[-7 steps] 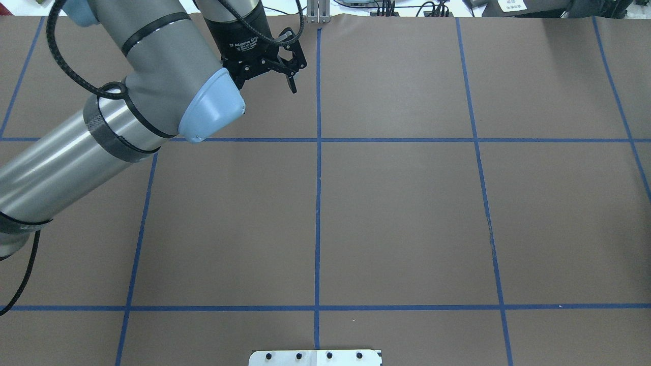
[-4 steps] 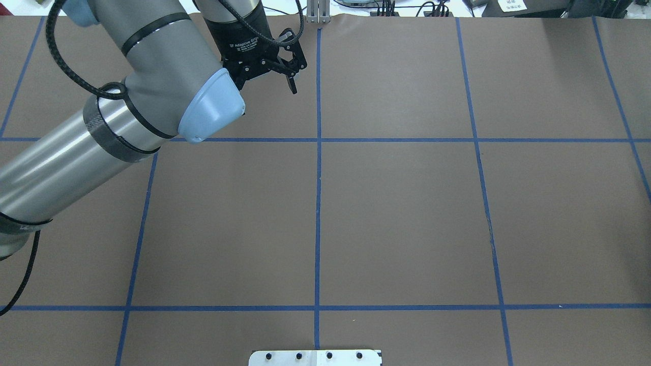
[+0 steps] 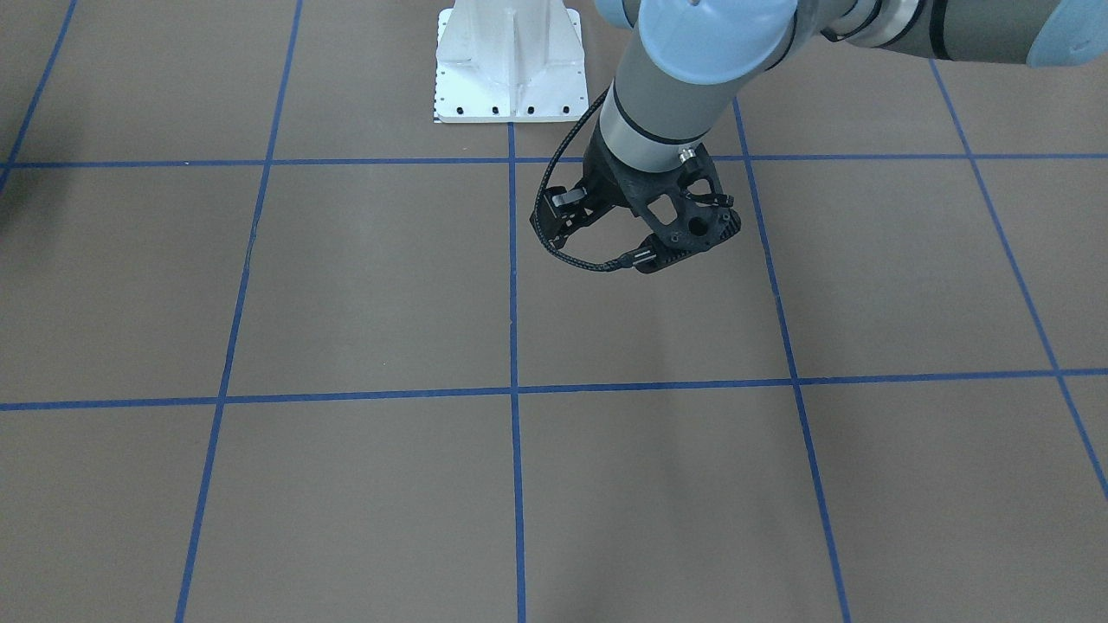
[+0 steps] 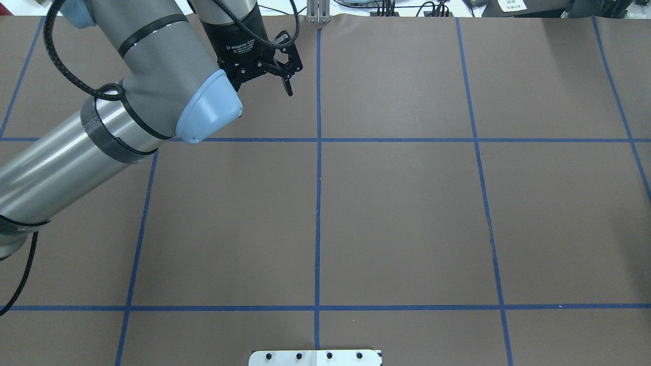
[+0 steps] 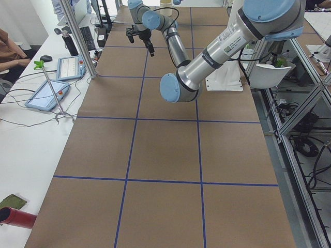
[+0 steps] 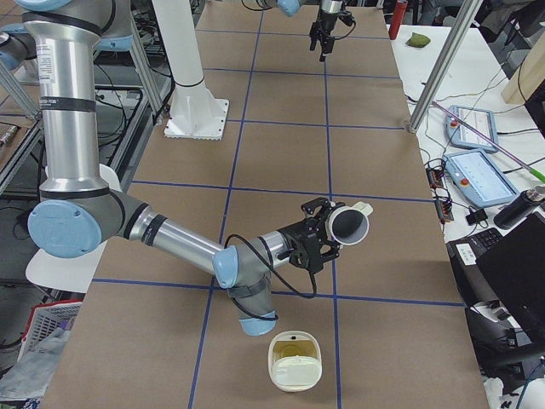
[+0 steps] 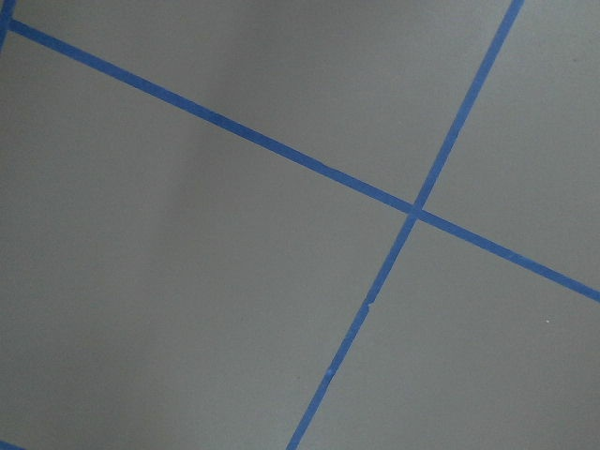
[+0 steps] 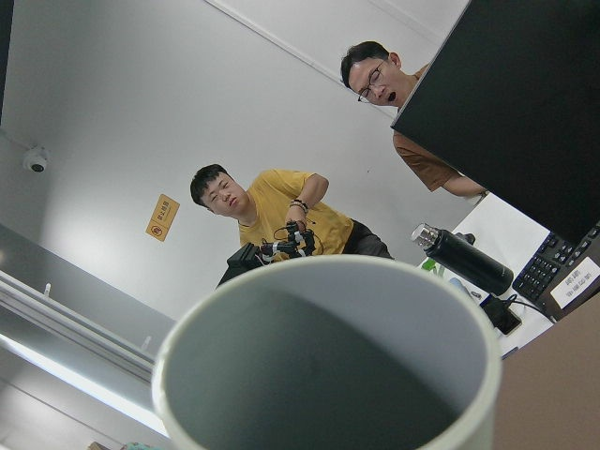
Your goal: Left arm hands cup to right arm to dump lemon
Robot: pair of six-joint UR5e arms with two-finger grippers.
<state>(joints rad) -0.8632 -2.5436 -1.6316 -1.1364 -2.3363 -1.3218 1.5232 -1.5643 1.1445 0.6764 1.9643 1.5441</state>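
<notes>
The cream-white cup [image 6: 349, 223] hangs on its side above the table at the tip of the near, right arm [image 6: 170, 239]. Its mouth faces the right wrist camera. The right gripper [image 6: 317, 234] is closed on the cup and holds it. The right wrist view shows the cup's grey inside [image 8: 328, 375] with nothing in it. A small yellowish piece that looks like the lemon [image 6: 292, 348] lies in a cream container [image 6: 294, 375]. The left gripper [image 4: 264, 76] is open and empty at the table's far side, also small in the side views [image 5: 147, 44] [image 6: 324, 34].
The left arm's blue elbow cap [image 4: 208, 107] hangs over the left half of the brown table with blue tape lines [image 4: 407, 203]. The white robot base [image 3: 506, 61] stands at the robot's side. Tablets [image 6: 477, 145] lie on the operators' desk. People show in the right wrist view [image 8: 272, 211].
The left arm and its gripper have barely moved. Nothing else has visibly changed.
</notes>
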